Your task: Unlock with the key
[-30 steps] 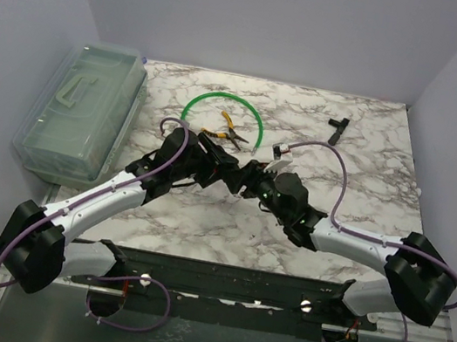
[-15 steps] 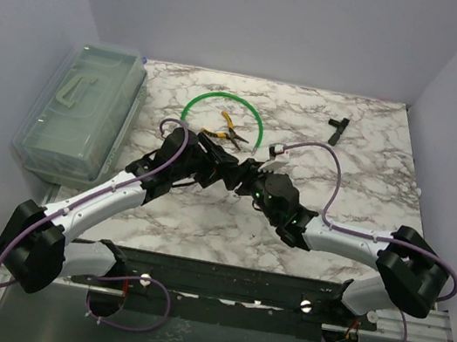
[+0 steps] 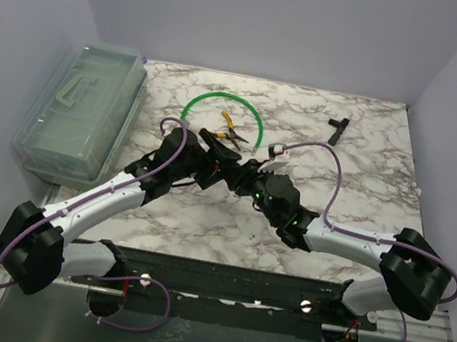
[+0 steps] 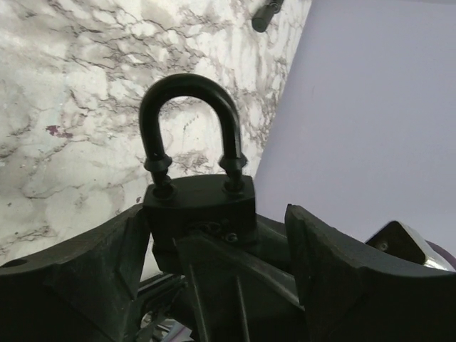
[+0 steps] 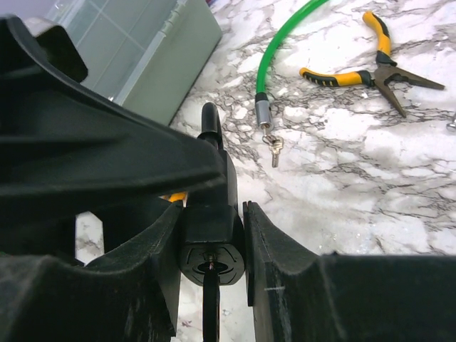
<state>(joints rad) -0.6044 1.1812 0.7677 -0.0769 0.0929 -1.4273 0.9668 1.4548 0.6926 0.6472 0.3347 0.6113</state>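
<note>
The black padlock [image 5: 214, 214] hangs in the air between both grippers, shackle [image 4: 189, 92] pointing away from the right wrist. The key [image 5: 211, 306] sticks in the keyhole on its bottom face, edge-on and dark, with a gap to each right finger. My right gripper [image 5: 211, 239] has its fingers [image 5: 285, 285] tight against the padlock's two flat faces. My left gripper [image 4: 214, 214] straddles the padlock [image 4: 199, 206]: the left finger touches it, and the right finger [image 4: 335, 271] stands off with a clear gap. Both grippers meet mid-table [image 3: 237, 171].
Yellow-handled pliers [image 5: 370, 71] lie inside the green cable loop [image 3: 224, 96], just beyond the grippers. A second small silvery key [image 5: 274, 146] hangs at the cable's metal end. A clear plastic box [image 3: 84, 110] stands at the left edge. A black T-shaped part [image 3: 336, 128] lies far right.
My right gripper has closed on the padlock. A left finger now reaches out over the pliers' handle.
</note>
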